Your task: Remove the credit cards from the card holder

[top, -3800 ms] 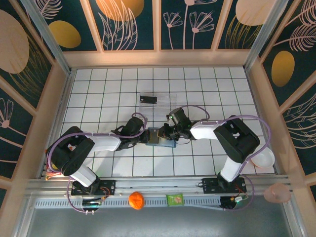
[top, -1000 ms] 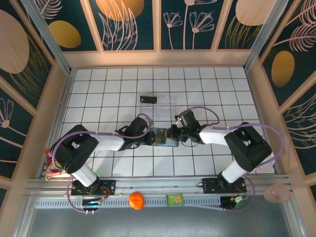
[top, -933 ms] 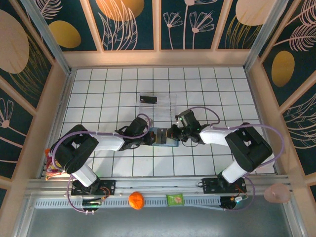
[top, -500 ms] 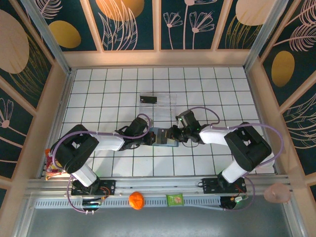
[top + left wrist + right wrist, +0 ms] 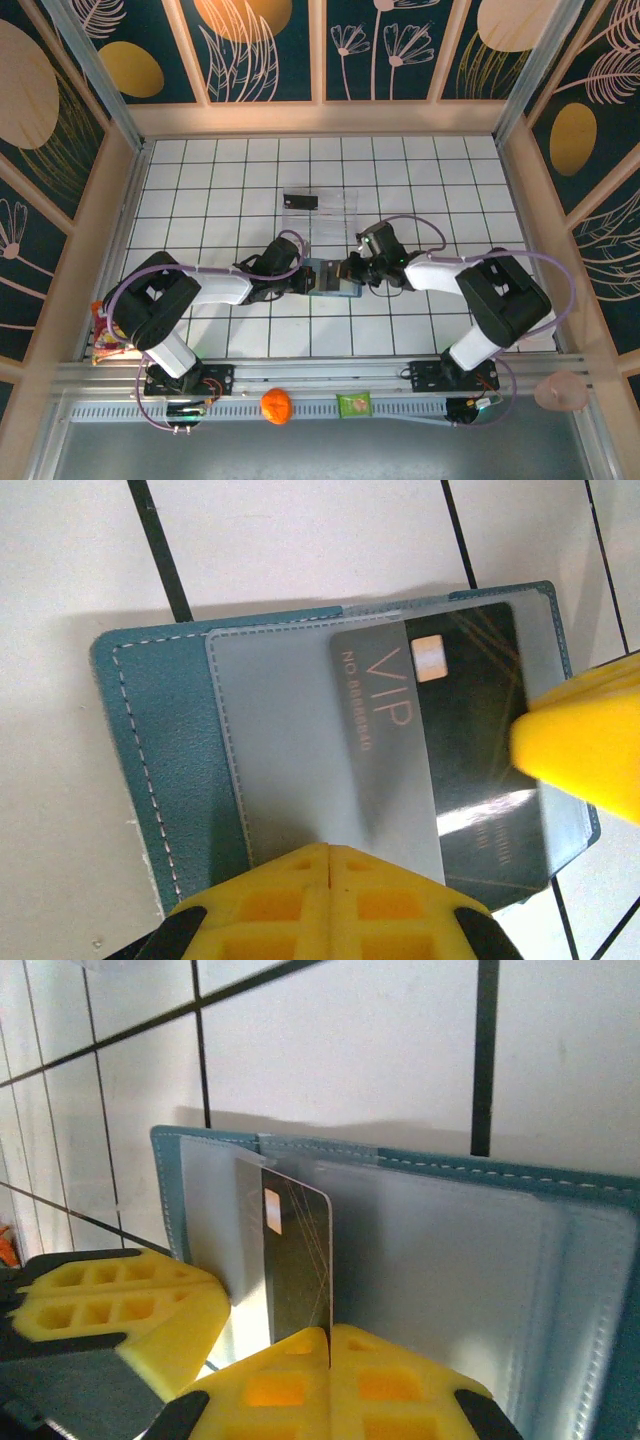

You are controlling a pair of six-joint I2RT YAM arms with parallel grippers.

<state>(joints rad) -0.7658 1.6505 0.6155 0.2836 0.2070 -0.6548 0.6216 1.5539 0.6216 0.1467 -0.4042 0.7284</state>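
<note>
holder mid-table, unmoved since 1 s ago | left gripper at its 9 o'clock, jaws closed, pinning it | right gripper at 3 o'clock, clamped on card | card partly pocketed, pull pending

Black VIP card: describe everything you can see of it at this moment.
The black card is thin and glossy, with rounded corners, rose-gold VIP lettering, a small chip and fine gold lines. It lies partly inside the frosted sleeve of the open teal card holder, which greys its lettered half. The shut right hand appears to pinch one edge, and the shut left hand presses on the holder beside the card.
</note>
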